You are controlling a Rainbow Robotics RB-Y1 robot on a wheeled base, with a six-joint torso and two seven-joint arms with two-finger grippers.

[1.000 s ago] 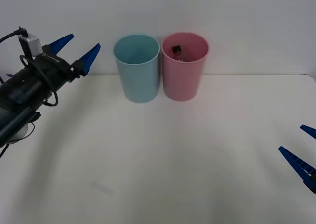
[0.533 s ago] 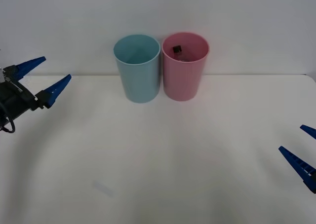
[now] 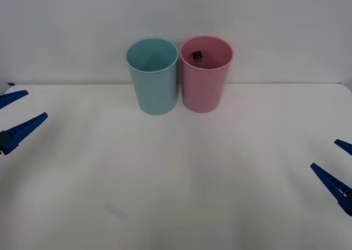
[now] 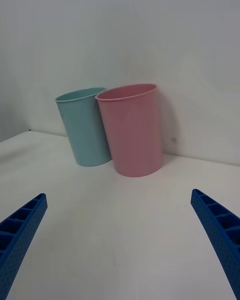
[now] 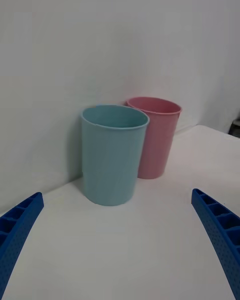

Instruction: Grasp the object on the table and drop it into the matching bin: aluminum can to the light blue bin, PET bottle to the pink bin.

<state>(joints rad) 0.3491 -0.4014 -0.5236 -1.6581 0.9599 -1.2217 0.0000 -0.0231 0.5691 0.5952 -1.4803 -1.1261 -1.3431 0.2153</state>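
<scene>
Front view: I look down on the table [image 3: 181,195], with the light blue bin [image 3: 152,76] and the pink bin [image 3: 205,74] upright at the far edge, touching or very nearly so.
PET bottle [image 3: 197,57]: it lies inside the pink bin, its black cap showing just under the far rim, so I judge the sort done and in the matching bin.
My left gripper [image 3: 15,117]: at the table's left edge, well apart from both bins, fingers spread wide and holding nothing.
My right gripper [image 3: 340,167]: at the right edge, near the front of the table, fingers likewise parted and empty; I take it for parked.
Why so placed: both my arms sit out at the sides, which leaves the middle of the table free; I read this as a rest pose after the drop.
Left wrist view: my blue ribbed fingers [image 5: 20,227] frame the light blue bin in front, the pink one behind it.
Right wrist view: my fingers [image 4: 217,232] frame the pink bin nearer, the blue one beyond.
Writing: both bins are plain, with no brand or mark; the bottle's label is too hidden to read.
</scene>
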